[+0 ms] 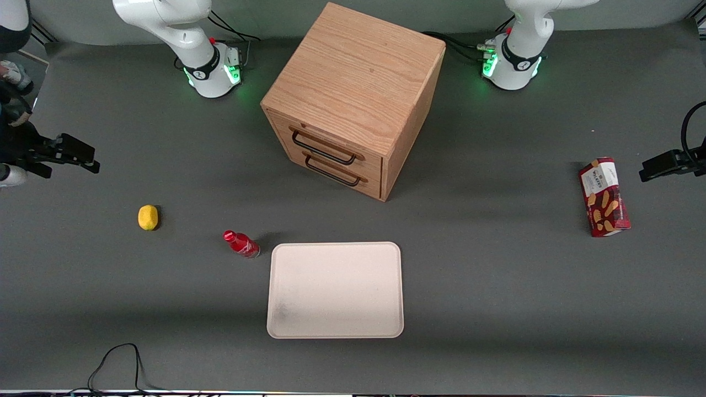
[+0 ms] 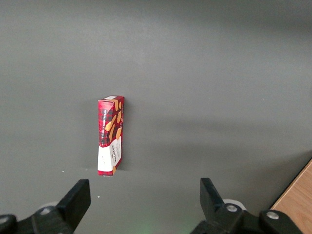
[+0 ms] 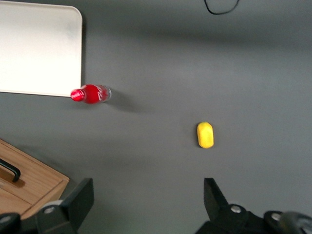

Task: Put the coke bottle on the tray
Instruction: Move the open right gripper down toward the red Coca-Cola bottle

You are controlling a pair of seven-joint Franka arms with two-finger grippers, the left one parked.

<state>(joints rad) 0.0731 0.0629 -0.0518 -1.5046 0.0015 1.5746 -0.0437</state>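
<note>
The coke bottle, small and red with a red cap, appears to stand upright on the grey table just off a corner of the tray. The cream-white tray lies flat with nothing on it and has a faint dark smudge near one corner. My right gripper hangs high over the working arm's end of the table, well away from the bottle. In the right wrist view the bottle is just clear of the edge of the tray, and the gripper is open, with only bare table between its fingers.
A yellow lemon lies on the table between the bottle and the working arm's end. A wooden two-drawer cabinet stands farther from the front camera than the tray. A red snack box lies toward the parked arm's end. A black cable loops near the front edge.
</note>
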